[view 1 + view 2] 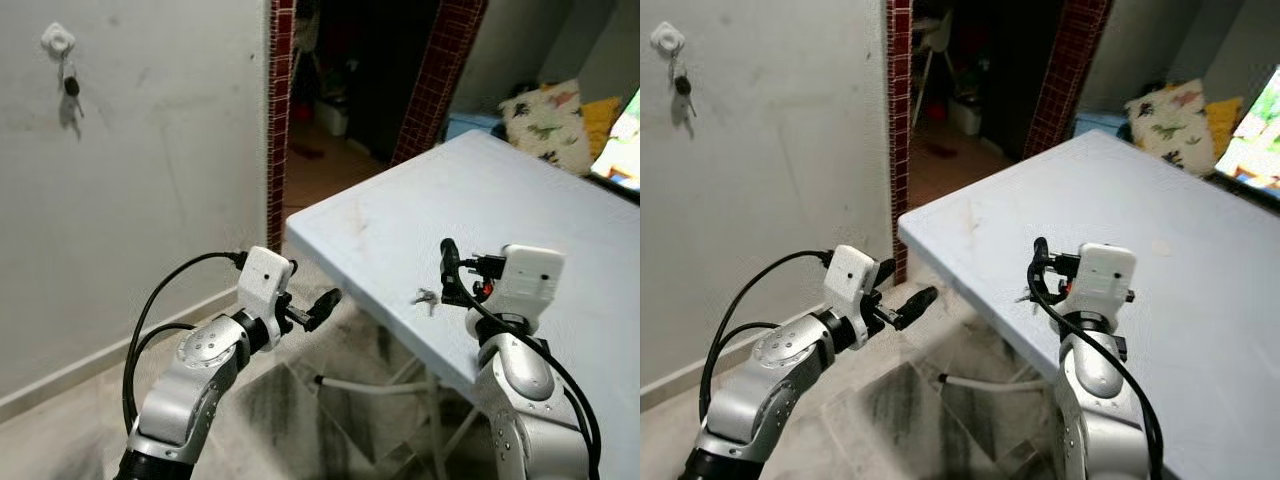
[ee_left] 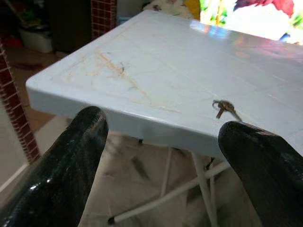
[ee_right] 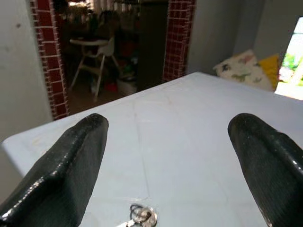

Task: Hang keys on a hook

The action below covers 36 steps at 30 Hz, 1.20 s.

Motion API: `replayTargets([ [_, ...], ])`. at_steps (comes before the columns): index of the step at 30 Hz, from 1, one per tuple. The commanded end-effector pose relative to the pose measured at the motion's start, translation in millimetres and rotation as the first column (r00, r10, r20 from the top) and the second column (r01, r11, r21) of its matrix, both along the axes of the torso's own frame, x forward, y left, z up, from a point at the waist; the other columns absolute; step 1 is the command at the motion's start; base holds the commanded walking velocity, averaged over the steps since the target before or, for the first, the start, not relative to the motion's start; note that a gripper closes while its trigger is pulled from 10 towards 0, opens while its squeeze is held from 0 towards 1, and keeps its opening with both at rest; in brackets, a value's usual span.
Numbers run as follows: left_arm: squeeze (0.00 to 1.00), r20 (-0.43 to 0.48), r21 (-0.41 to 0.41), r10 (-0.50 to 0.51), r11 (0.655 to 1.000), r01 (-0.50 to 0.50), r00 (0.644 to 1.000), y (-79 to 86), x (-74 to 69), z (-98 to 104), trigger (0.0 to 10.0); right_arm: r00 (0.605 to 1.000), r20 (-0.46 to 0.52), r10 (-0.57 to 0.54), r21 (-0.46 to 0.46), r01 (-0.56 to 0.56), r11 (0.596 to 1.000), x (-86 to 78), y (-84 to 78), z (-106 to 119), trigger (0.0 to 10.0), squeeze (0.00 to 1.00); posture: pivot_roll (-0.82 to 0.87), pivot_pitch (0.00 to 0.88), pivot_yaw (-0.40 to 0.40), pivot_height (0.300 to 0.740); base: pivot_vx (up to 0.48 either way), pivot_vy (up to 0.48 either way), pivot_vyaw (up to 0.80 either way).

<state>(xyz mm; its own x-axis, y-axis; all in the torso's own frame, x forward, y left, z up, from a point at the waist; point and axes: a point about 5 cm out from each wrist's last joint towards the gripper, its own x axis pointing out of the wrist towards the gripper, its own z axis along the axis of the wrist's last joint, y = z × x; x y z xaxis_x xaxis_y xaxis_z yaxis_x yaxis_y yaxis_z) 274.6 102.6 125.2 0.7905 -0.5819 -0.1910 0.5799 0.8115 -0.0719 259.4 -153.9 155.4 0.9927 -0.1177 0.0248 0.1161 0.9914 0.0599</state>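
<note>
Right gripper [image 3: 165,165]: raised over the near edge of the table [image 1: 560,200], black fingers [image 3: 66,165] spread wide, nothing between them; keys just ahead of and below the tips.

Left gripper [image 2: 161,165]: held off the table's corner, over the floor, fingers likewise spread and empty, aimed across the tabletop toward the keys.

Keys [image 1: 426,296]: small metal bunch on a split ring, lying flat on the pale blue tabletop close to the near edge, touching neither gripper. Judged light, rigid in each piece but loose as a bunch, so it will dangle and swing once lifted. Smooth metal on a smooth top; likely to skate if nudged sideways. Low profile leaves little to pinch; the best hold is probably across the ring or a key's head, leaving the ring's loop free to slip over the hook.

Hook [image 1: 58,40]: white, high on the wall, well apart from the table; another set of keys [image 1: 71,86] already hangs there.
</note>
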Motion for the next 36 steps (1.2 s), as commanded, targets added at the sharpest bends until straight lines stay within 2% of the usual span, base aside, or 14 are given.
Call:
replayTargets([
  [1,0.0,0.012,-0.008,0.017,1.0,-0.017,1.0,-0.9,0.9,3,10.0,1.0,0.011,-0.005,-0.009,0.005,1.0,0.7,-3.4,5,10.0,0.0,0.03,0.005,-0.108,0.74,0.0,-0.24,0.0],
  [15,0.0,0.007,0.009,0.083,0.997,-0.083,0.997,9.5,4.1,2,10.0,1.0,-0.02,0.014,0.01,-0.014,1.0,4.6,-2.5,2,10.0,0.0,0.04,0.016,-0.105,0.74,0.0,0.0,0.0],
  [24,0.0,0.008,0.026,0.105,0.994,-0.105,0.994,14.8,1.3,1,10.0,0.993,-0.067,0.099,0.061,-0.095,0.994,14.6,9.5,-6,10.0,0.0,0.06,0.022,-0.106,0.74,0.0,0.0,0.0],
  [29,0.0,-0.001,0.086,0.14,0.986,-0.14,0.99,22.2,-2.1,-7,10.0,0.973,-0.165,0.158,0.078,-0.147,0.986,22.9,23.4,-23,10.0,0.0,0.06,0.023,-0.104,0.74,0.0,0.0,0.0],
  [33,0.0,-0.045,0.062,0.122,0.991,-0.119,0.991,22.4,-9.4,-11,10.0,0.966,-0.195,0.168,0.06,-0.159,0.985,31.9,29.6,-30,10.0,0.0,0.08,0.022,-0.109,0.74,0.0,0.0,0.0],
  [36,0.0,-0.089,0.037,0.057,0.998,-0.054,0.994,20.8,-21.5,-16,10.0,0.965,-0.203,0.166,0.015,-0.167,0.986,40.3,30.8,-33,10.0,0.0,0.09,0.022,-0.115,0.74,0.0,0.0,0.0],
])
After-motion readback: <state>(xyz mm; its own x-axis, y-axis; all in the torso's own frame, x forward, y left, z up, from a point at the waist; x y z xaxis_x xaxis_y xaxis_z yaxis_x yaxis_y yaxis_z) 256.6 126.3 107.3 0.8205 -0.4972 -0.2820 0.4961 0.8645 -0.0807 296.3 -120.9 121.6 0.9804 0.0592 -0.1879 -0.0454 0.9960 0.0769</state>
